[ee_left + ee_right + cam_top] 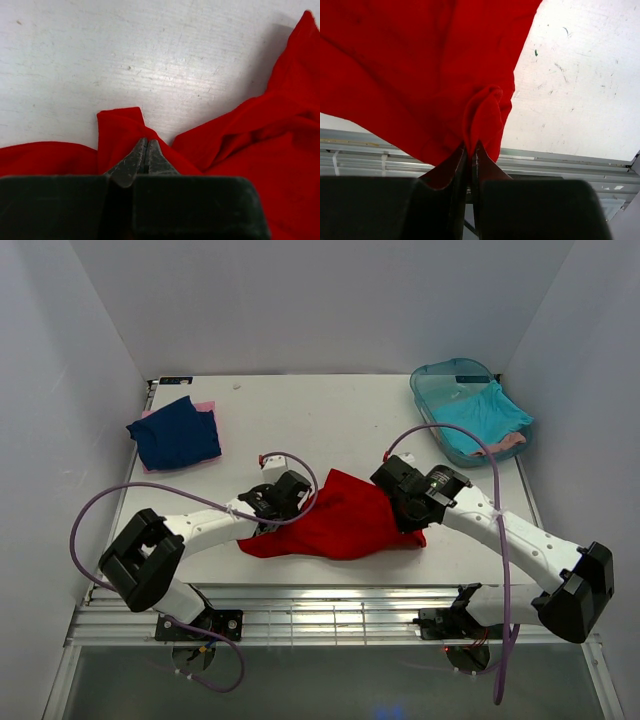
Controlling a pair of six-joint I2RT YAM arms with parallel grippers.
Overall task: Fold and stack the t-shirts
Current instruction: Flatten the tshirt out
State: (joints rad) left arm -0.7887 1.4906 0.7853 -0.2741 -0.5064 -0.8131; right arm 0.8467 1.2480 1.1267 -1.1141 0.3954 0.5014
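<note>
The bright red t-shirt (345, 520) lies crumpled near the table's front edge, between both arms. My left gripper (268, 523) is at its left end. In the left wrist view that gripper (146, 141) is shut, its tips pinching a raised fold of the red t-shirt (120, 127). My right gripper (408, 520) is at the shirt's right end. There it is shut (471, 146) on a bunched edge of the red t-shirt (410, 75), lifted over the table. A folded navy blue t-shirt (175, 435) lies on a pink one (206, 406) at the back left.
A translucent teal tub (440, 380) stands at the back right, holding a turquoise t-shirt (490, 412) and a pink one (510, 443). White walls close in the table on three sides. A metal rail (330, 610) runs along the front edge.
</note>
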